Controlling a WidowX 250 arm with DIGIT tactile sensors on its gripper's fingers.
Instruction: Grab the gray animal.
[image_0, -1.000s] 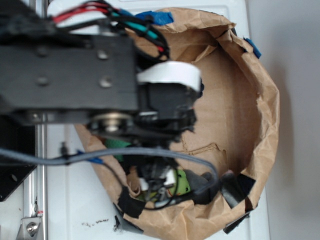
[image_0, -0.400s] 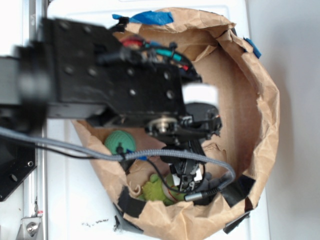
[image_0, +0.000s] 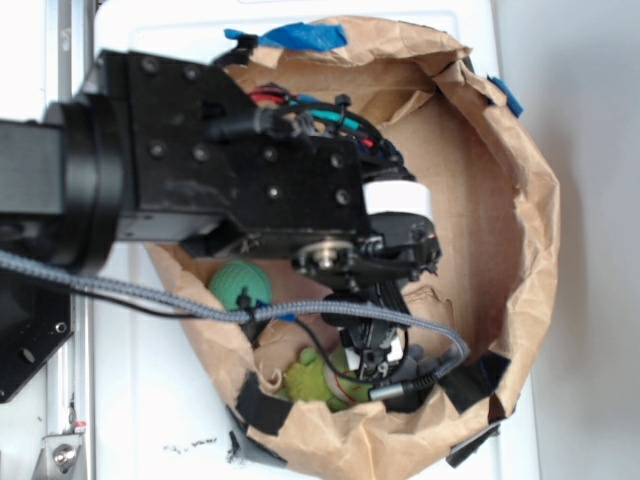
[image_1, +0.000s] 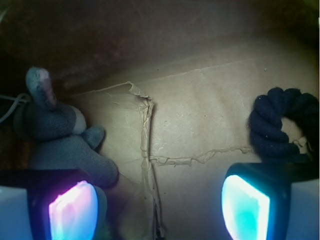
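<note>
Wrist view: the gray animal (image_1: 57, 137), a small plush with one pale-tipped ear raised, lies on the brown paper floor of the bag (image_1: 200, 130), at the left of the frame. The pincer (image_1: 160, 202) hangs spread wide and empty, its glowing pads low in the picture; the left pad (image_1: 72, 207) sits just in front of the toy's body, while the right pad (image_1: 245, 207) stands near a navy rope (image_1: 280, 125), well apart from the toy.

Exterior view: the arm (image_0: 230, 180) reaches into the taped paper bag and hides most of its contents; a green frog (image_0: 315, 380) and a green ball (image_0: 240, 285) show beside it, the gray toy not clearly made out.

Judging by its fuzzy, slumped form, the toy looks light, soft and squashy, unlikely to slip or break. The plump torso below the head seems the best hold; the thin ear and stubby limb would likely pull free.
</note>
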